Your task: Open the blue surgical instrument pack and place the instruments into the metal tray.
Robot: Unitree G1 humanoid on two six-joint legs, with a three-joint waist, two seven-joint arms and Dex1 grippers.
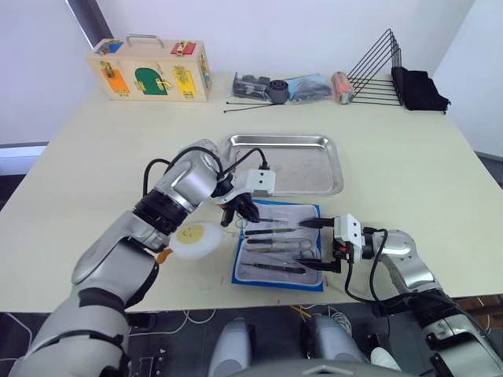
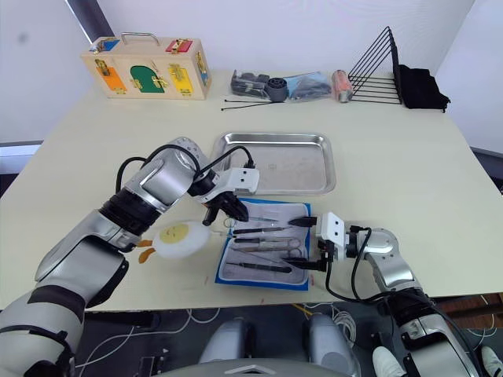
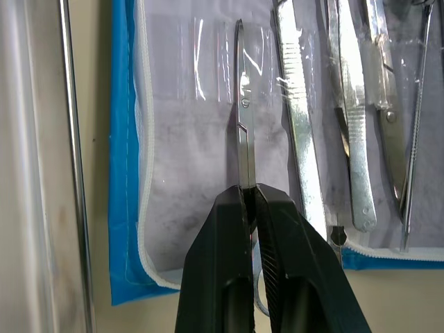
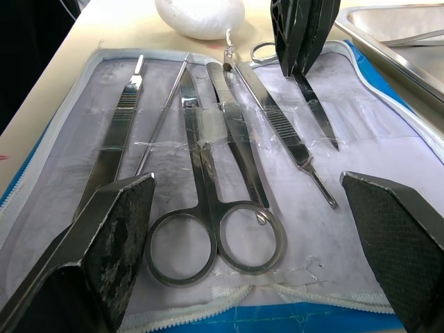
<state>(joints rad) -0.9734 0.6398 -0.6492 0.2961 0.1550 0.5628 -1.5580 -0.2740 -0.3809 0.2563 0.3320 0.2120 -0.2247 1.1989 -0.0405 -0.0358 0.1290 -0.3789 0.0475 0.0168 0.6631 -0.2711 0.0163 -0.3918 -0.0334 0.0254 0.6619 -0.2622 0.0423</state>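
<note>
The blue surgical instrument pack (image 1: 280, 245) lies open on the table (image 1: 409, 173), at 6 o'clock from the metal tray (image 1: 284, 162). The left claw (image 3: 251, 201) is clamped on a pair of scissors (image 3: 244, 135) in the pack. The right claw (image 4: 250, 222) is spread wide at the pack's 3 o'clock edge, over the other instruments (image 4: 215, 159).

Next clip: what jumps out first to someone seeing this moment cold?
The blue surgical instrument pack lies open at the table's near edge, instruments in its pockets. The left gripper is shut on a pair of scissors over the pack, while the right gripper sits open at the pack's right edge. The metal tray lies just beyond.
</note>
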